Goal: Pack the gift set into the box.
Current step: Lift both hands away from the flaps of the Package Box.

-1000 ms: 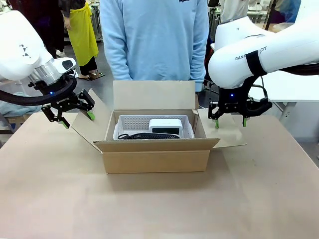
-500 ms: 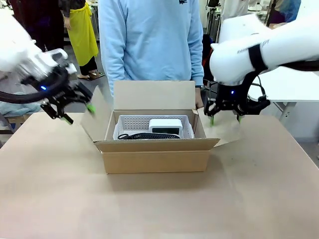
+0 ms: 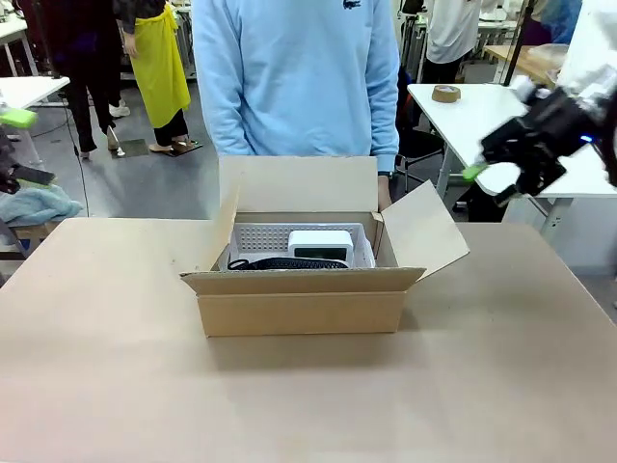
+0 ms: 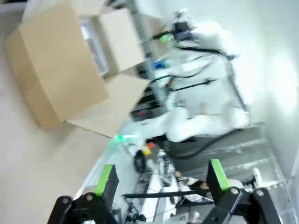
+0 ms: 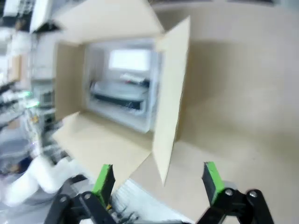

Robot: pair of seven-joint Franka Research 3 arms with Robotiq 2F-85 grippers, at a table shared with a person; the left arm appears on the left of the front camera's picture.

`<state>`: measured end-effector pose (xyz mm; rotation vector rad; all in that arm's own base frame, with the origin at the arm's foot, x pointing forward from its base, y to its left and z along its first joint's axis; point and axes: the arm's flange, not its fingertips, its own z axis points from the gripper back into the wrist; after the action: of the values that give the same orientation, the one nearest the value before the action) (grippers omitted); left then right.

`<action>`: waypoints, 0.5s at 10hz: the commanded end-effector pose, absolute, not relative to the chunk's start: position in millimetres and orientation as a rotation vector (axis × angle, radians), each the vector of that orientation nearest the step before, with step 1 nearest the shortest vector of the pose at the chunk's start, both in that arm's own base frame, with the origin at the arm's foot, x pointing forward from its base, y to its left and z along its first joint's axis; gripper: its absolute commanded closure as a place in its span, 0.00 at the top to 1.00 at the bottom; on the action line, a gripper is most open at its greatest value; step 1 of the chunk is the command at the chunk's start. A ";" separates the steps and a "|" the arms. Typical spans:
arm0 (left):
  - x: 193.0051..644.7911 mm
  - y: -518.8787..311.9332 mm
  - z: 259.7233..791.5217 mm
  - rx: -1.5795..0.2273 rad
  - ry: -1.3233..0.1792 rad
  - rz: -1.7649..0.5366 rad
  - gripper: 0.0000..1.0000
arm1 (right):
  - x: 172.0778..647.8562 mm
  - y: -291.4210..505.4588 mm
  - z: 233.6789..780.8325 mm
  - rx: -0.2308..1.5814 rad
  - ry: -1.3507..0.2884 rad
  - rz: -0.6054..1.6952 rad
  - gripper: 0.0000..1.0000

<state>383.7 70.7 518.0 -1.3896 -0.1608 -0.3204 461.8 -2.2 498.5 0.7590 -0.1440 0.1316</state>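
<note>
Tan worktop (image 3: pixel 96 367) carries the brown corrugated cardboard box (image 3: pixel 299 311), flaps up, gift set in a white plastic basket lying inside. Left gripper (image 4: pixel 161 177) and right gripper (image 5: pixel 157 178) hang spread, empty; best steer clear of those flaps.

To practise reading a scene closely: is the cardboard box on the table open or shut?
Open. The flaps of the box stand up or splay outward, and the basket inside shows.

A: Behind the brown tabletop (image 3: pixel 308 386), a grey floor (image 3: pixel 145 183) ran back under bright, even light.

B: Yes, and a white table (image 3: pixel 463 104) stood far right, a roll of tape (image 3: pixel 444 93) on it. A second white table (image 3: pixel 24 89) sat far left, with crumpled blue cloth (image 3: pixel 34 204) below.
</note>
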 end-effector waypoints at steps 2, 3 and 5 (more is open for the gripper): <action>452.6 121.9 445.0 -1.817 0.085 -0.162 1.00 | 463.8 -72.1 431.1 1.392 -0.069 0.103 1.00; 463.4 125.8 434.6 -1.732 0.129 0.048 1.00 | 450.8 -38.1 479.2 0.928 -0.155 0.166 1.00; 409.8 101.6 453.7 -1.712 -0.045 -0.276 1.00 | 450.8 -38.1 479.2 0.928 -0.155 0.166 1.00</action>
<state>433.4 105.4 424.1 -1.7564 0.0212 -0.1815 453.4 -47.0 464.6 1.0052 -0.1640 0.1807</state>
